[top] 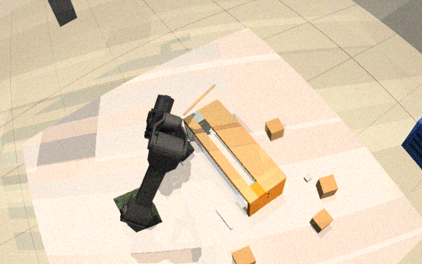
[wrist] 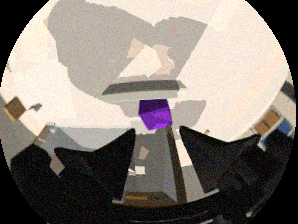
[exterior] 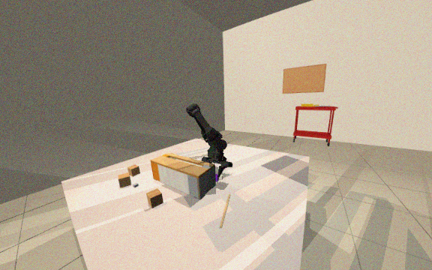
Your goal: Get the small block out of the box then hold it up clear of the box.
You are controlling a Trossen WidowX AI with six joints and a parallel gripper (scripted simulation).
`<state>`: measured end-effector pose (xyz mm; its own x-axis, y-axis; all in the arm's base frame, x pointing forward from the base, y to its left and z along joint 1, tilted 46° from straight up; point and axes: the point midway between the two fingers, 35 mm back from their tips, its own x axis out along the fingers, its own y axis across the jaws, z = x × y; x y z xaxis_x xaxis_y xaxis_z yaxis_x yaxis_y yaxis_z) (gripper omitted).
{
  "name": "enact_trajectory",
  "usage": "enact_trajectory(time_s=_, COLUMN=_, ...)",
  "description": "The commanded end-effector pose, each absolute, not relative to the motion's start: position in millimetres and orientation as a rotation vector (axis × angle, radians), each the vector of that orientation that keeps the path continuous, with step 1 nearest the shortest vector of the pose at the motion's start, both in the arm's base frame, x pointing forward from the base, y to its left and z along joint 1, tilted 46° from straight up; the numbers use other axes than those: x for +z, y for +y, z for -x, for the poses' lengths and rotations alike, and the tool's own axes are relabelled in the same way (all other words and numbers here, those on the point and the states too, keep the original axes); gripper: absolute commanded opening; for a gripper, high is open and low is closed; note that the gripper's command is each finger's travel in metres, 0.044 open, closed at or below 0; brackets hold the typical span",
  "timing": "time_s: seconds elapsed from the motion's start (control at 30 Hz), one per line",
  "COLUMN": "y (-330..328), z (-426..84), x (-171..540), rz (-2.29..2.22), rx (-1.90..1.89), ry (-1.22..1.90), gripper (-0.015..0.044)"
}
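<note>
The small purple block [exterior: 216, 178] [wrist: 155, 116] is outside the box, on the table by the box's grey end. The arm hides it in the top view. The clear-fronted box [top: 240, 147] [exterior: 178, 181] [wrist: 92, 137] stands upright, with a long slot in its wooden top. My gripper [wrist: 157, 130] is open and empty, its fingers pointing down beside that end of the box. In the wrist view the block shows just beyond the fingertips, between their lines. How high the tips are above the table is hard to tell.
A low grey strip [wrist: 142, 88] stands just beyond the block. A wooden stick [top: 199, 100] [exterior: 225, 211] lies off the box's grey end. Several wooden cubes and a small grey piece [top: 308, 178] [exterior: 136, 185] lie around the box.
</note>
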<state>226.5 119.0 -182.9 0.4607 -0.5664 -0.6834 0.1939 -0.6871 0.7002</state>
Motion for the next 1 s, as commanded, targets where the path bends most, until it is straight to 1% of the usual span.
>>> enact_trajectory(time_s=0.0, y=114, z=-227, x=-187, rz=-1.958, rx=-1.285, ry=-0.312, gripper=0.0285)
enact_trajectory(time_s=0.47, y=100, z=-226, x=-200, rz=-1.958, rx=-1.284, ry=-0.314, gripper=0.0285)
enact_trajectory(time_s=0.7, y=100, z=-226, x=-200, rz=-1.958, rx=-1.284, ry=-0.314, gripper=0.0101)
enact_trajectory(time_s=0.8, y=100, z=-226, x=-200, rz=-1.958, rx=-1.284, ry=-0.314, gripper=0.0081)
enact_trajectory(time_s=0.9, y=106, z=-226, x=-196, rz=-1.958, rx=-1.285, ry=-0.312, gripper=0.0003)
enact_trajectory(time_s=0.97, y=115, z=-226, x=-188, rz=-1.959, rx=-1.287, ry=-0.311, gripper=0.0000)
